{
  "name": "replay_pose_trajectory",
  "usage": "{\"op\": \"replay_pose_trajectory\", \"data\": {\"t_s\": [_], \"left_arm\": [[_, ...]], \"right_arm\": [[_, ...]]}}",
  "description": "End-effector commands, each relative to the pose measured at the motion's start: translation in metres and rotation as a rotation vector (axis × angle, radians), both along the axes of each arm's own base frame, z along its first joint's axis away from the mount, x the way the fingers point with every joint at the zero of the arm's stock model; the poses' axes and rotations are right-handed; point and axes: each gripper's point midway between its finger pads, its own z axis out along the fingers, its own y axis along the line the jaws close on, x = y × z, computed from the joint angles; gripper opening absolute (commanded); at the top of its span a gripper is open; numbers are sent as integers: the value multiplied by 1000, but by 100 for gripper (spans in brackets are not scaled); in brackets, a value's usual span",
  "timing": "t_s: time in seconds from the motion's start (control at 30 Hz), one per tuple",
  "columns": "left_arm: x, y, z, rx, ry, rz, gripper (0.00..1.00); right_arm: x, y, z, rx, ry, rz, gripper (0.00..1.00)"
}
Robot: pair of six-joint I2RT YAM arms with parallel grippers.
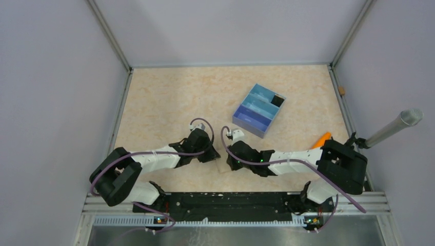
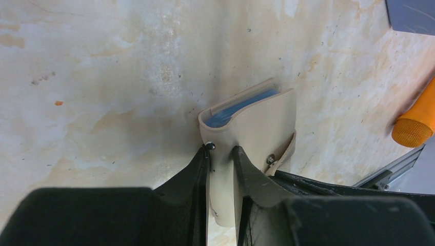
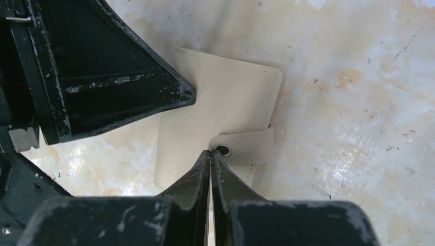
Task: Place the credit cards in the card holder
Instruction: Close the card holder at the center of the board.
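Note:
The beige card holder (image 2: 256, 128) lies on the table between the two arms. My left gripper (image 2: 221, 149) is shut on its near edge, one finger on each side of the flap. The bluish clear plastic sleeves sit inside it, and only their edges show at the open top. In the right wrist view the card holder (image 3: 231, 97) lies flat with its snap strap (image 3: 251, 146) across it. My right gripper (image 3: 211, 152) is shut, its tips touching the strap's end by the snap. From above, the left gripper (image 1: 214, 154) and right gripper (image 1: 229, 156) nearly meet.
A blue three-compartment tray (image 1: 259, 110) stands beyond the grippers to the right. An orange object (image 1: 322, 138) lies near the right arm's base, beside a grey cylinder on a stand (image 1: 395, 128). Grey walls enclose the marbled table (image 1: 169, 102).

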Motion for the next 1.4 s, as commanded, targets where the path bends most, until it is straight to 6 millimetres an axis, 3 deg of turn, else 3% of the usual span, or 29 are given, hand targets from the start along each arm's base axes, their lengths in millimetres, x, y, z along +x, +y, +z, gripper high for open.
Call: {"op": "replay_pose_trajectory", "data": {"t_s": [0.0, 0.33, 0.57, 0.83, 1.03, 1.37], "left_arm": [[-28, 47, -48, 233, 115, 19, 23], [-28, 48, -46, 234, 106, 11, 22], [-28, 47, -46, 233, 105, 7, 21], [-29, 48, -46, 237, 104, 3, 20], [-30, 49, -46, 237, 107, 4, 20], [-31, 50, -45, 239, 104, 0, 20]], "right_arm": [[5, -3, -9, -114, -15, 30, 0], [22, 1, 0, -55, 68, 54, 0], [21, -1, -18, -9, 210, 90, 0], [31, -27, -44, -4, 376, 24, 0], [17, -40, -58, 6, 409, 18, 0], [17, -72, -92, 2, 445, -75, 0]]}}
